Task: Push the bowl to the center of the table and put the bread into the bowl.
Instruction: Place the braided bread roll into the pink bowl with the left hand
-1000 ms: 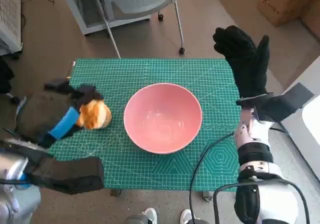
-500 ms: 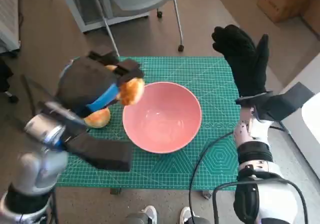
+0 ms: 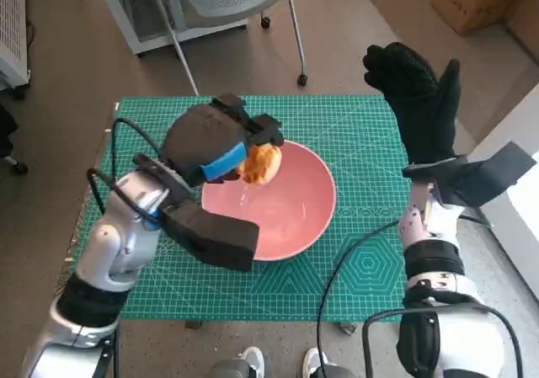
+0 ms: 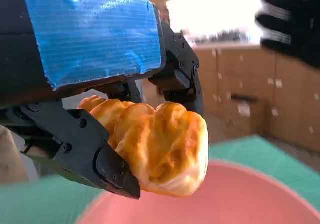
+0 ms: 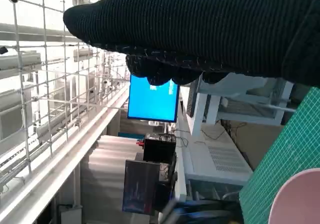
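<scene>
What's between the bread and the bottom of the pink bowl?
Only air. The left hand holds the bread above the bowl, seen in the head and left wrist views.

The pink bowl (image 3: 274,210) stands upright near the middle of the green cutting mat (image 3: 354,142), its round mouth open upward. The golden-brown, glazed bread roll (image 3: 259,164) is off the mat, above the bowl's far left rim, pinched in the left hand (image 3: 215,146).

The head camera looks steeply down on the whole table (image 3: 370,268), while both wrist cameras sit close, sharing the pink bowl (image 3: 290,214).
</scene>
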`<action>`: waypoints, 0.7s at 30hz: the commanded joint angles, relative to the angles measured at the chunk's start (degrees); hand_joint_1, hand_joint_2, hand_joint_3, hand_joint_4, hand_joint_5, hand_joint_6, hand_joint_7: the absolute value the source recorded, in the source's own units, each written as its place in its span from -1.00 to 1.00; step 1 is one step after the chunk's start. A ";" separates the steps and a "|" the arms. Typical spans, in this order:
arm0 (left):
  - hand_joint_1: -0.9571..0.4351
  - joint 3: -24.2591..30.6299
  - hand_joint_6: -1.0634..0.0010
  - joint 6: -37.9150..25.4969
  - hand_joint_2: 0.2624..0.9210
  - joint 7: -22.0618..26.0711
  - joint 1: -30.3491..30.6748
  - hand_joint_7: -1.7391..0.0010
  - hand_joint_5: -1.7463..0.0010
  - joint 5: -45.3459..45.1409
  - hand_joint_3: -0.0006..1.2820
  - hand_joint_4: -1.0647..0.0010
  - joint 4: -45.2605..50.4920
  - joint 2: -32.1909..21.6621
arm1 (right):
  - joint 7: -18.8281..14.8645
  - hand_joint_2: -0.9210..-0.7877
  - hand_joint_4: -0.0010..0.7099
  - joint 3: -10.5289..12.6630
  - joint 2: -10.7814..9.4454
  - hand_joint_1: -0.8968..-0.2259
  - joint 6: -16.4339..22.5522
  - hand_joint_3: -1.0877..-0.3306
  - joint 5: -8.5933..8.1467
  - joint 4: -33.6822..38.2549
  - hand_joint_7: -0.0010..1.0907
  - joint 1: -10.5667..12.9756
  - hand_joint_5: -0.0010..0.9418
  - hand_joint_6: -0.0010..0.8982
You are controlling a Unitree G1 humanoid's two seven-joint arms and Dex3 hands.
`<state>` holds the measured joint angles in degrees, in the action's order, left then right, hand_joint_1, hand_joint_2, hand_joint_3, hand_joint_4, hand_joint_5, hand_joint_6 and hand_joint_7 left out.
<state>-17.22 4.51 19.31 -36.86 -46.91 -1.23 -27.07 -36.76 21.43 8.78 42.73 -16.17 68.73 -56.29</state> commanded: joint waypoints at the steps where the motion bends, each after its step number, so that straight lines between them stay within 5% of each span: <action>1: 0.38 -0.72 -0.35 0.52 0.97 -0.89 -1.81 -0.15 -0.29 0.77 -0.98 -0.48 -2.59 0.71 | -0.32 -1.00 -0.54 0.50 0.24 -0.30 -0.18 -0.12 -0.86 0.18 -1.00 1.82 -0.99 -0.26; 7: 0.38 -0.07 -0.02 -3.31 1.00 2.14 -1.28 -0.38 -0.52 3.12 -0.75 -0.08 -3.70 2.66 | -0.01 -1.00 -0.53 0.73 0.13 -0.28 0.08 -0.12 -1.12 0.07 -1.00 2.03 -0.99 -0.28; 8: 0.39 0.07 0.12 -4.44 0.94 3.00 -1.15 -0.07 -0.13 3.66 -0.77 0.07 -3.56 3.05 | 0.08 -1.00 -0.53 0.74 0.09 -0.27 0.15 -0.13 -1.13 0.03 -1.00 2.06 -0.99 -0.28; 11: 0.34 0.30 0.22 -8.24 0.80 5.76 -0.55 0.59 0.61 4.74 -0.91 0.30 -2.26 3.82 | 0.60 -1.00 -0.52 0.55 0.02 -0.26 0.50 -0.13 -0.97 -0.08 -1.00 2.15 -0.99 -0.28; 14: 0.25 0.38 0.33 -10.23 0.68 7.46 0.03 0.84 0.87 5.26 -0.96 0.53 -0.82 3.58 | 1.14 -1.00 -0.50 0.30 0.07 -0.24 0.87 -0.14 -0.69 -0.02 -1.00 2.16 -0.98 -0.28; 21: 0.03 0.97 0.44 -8.88 0.55 8.09 1.03 0.98 0.99 7.87 -1.00 0.81 1.06 1.92 | 1.51 -1.00 -0.50 -0.20 -0.15 -0.25 0.97 -0.15 -0.57 0.03 -1.00 2.13 -0.99 -0.28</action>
<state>-17.12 -5.09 27.13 -36.69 -40.59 -1.58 -24.41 -35.79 21.66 8.78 44.00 -17.34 68.43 -55.53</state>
